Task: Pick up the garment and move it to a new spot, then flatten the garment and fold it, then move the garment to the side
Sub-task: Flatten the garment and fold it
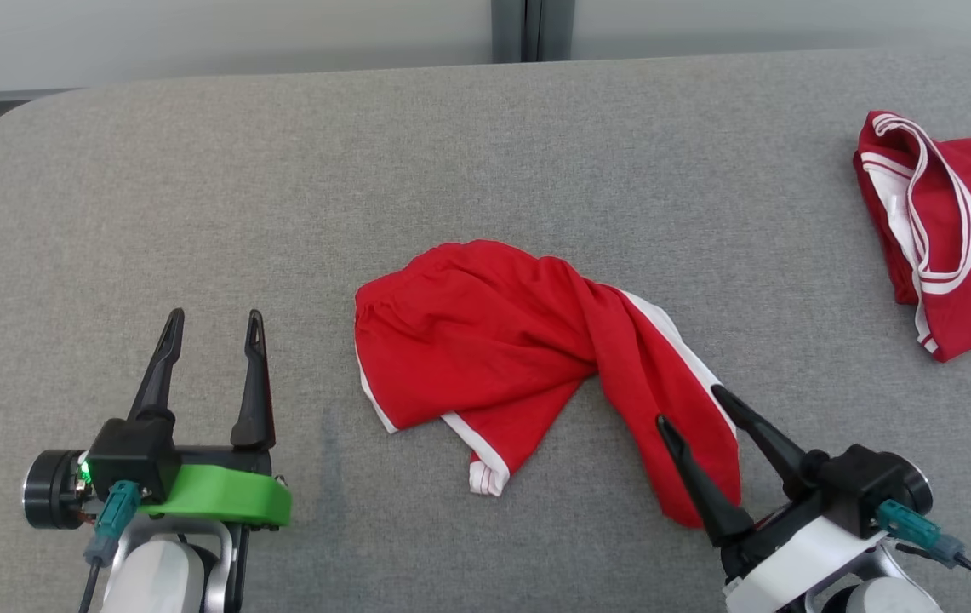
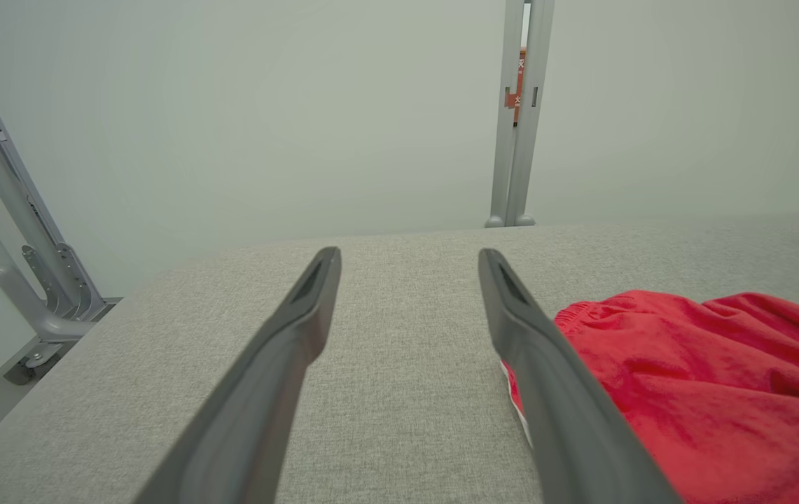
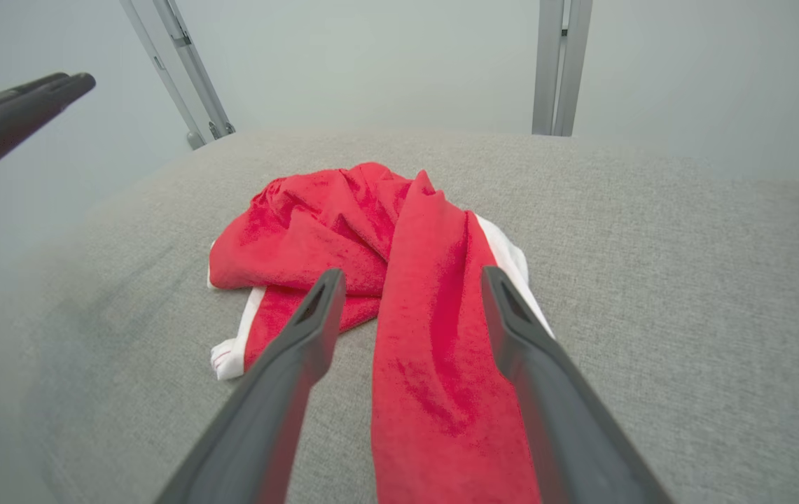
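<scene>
The garment [image 1: 494, 340], red shorts with white trim, lies crumpled in the middle of the grey table [image 1: 485, 170]. One leg of it trails toward the near right. My right gripper [image 1: 689, 407] is open, its two fingers standing either side of that trailing leg [image 3: 434, 329] just above it. My left gripper [image 1: 213, 317] is open too, hovering over bare table left of the shorts. In the left wrist view the waistband edge of the garment [image 2: 686, 364] lies just right of my left gripper [image 2: 410, 253].
A second red garment with white stripes [image 1: 945, 230] lies at the table's far right edge. A grey post [image 2: 515, 112] and a pale wall stand behind the table. The table's left corner is rounded.
</scene>
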Robot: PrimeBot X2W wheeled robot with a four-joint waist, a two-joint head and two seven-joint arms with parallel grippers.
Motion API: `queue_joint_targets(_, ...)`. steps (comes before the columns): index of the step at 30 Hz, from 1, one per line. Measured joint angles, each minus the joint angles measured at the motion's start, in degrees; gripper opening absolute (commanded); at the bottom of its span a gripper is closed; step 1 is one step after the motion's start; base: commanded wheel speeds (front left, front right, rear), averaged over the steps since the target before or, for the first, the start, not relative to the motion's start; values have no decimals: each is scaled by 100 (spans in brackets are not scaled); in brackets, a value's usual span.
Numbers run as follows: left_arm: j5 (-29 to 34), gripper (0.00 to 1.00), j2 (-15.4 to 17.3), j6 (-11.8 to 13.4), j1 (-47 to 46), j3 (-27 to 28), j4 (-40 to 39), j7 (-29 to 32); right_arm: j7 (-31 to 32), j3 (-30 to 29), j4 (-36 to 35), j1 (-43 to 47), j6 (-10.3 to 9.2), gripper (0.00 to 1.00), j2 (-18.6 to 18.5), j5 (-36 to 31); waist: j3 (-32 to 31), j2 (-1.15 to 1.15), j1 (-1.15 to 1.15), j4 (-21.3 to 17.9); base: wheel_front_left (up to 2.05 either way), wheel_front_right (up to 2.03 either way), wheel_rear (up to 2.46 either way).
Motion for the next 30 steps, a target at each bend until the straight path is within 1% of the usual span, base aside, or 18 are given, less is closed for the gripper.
queue_joint_targets(2, 5, 100, 10, 1, 77, 56, 18, 0, -47, -265, -207, 44, 0, 100, 129, -7, -70, 0, 0, -25, 0, 0, 0)
queue_joint_targets(4, 8, 100, 22, 1, 143, 91, 33, 0, -64, -653, -279, 76, 0, 100, 258, 2, -139, 0, 0, -50, 0, 0, 0)
queue_joint_targets(9, 9, 100, 51, 9, 318, 134, 51, 0, -43, -1569, -225, 154, 0, 100, 493, -77, -326, 0, 0, -118, 0, 0, 0)
queue_joint_targets(12, 9, 100, 67, 10, 397, 132, 51, 0, -45, -1883, -137, 187, 0, 100, 542, -88, -414, 0, 0, -163, 0, 0, 0)
queue_joint_targets(18, 7, 100, 110, 9, 449, 115, 57, 0, -41, -2056, -67, 219, 0, 100, 535, -118, -512, 0, 0, -213, 0, 0, 0)
queue_joint_targets(30, -10, 100, 155, 31, 502, 58, 55, 8, 11, -2058, -86, 279, 0, 100, 590, -114, -546, 0, 0, -222, 0, 0, 0)
